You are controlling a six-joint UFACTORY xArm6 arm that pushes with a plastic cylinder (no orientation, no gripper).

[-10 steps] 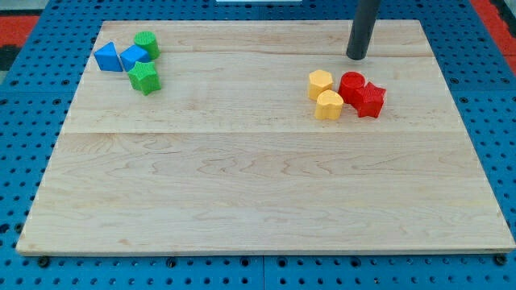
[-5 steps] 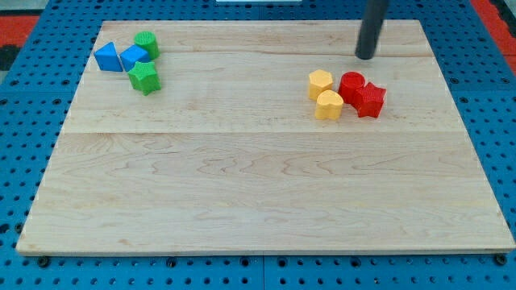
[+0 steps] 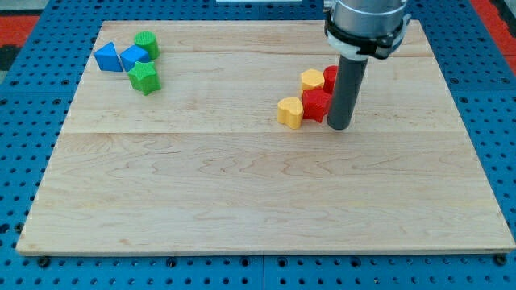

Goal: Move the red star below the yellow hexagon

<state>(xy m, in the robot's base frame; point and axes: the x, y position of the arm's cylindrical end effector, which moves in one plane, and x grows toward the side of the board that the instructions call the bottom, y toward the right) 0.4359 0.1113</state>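
Observation:
The red star [image 3: 315,105] lies on the wooden board [image 3: 242,185] at the view's upper right, just below the yellow hexagon [image 3: 312,80] and touching it. A yellow heart-like block [image 3: 289,113] touches the star's left side. A red round block [image 3: 330,78] sits right of the hexagon, partly hidden by the rod. My tip [image 3: 339,127] rests against the star's right side, slightly lower than it.
At the view's upper left sits a cluster: a blue triangle-like block [image 3: 106,57], a blue block [image 3: 133,57], a green round block [image 3: 147,43] and a green star [image 3: 145,77]. The board lies on a blue pegboard table [image 3: 500,145].
My tip has slid from behind the red blocks down to their right side. The red star has been pushed left, under the yellow hexagon. The yellow heart and the other blocks shifted left.

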